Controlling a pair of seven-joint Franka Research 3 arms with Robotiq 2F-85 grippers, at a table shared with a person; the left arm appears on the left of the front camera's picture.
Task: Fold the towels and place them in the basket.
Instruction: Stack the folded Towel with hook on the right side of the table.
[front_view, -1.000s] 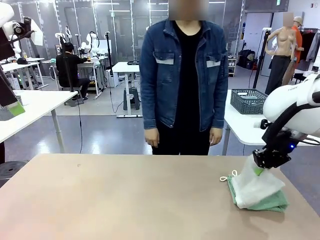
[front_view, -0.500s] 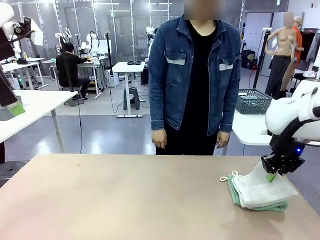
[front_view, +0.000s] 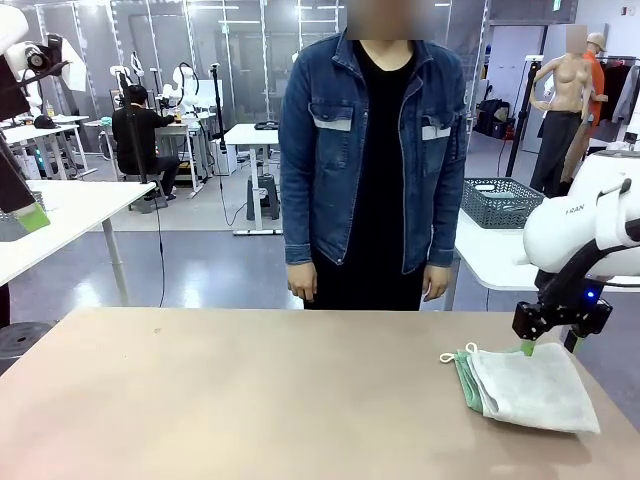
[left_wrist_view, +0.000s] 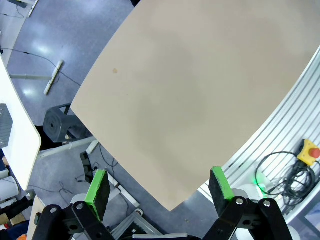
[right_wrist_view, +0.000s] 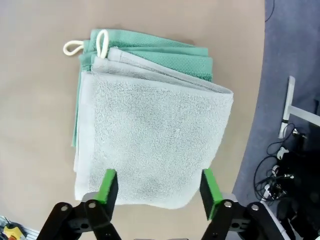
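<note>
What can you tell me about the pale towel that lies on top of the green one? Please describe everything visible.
The pale towel is a grey-white terry cloth with a fuzzy, looped surface, folded into a rough rectangle with its layers showing along one edge. A small white loop sits at one corner. It lies flat on the folded mint green towel, which peeks out along two sides, near the table's right edge. The right tool hovers open just above its near edge, apparently not gripping it.
</note>
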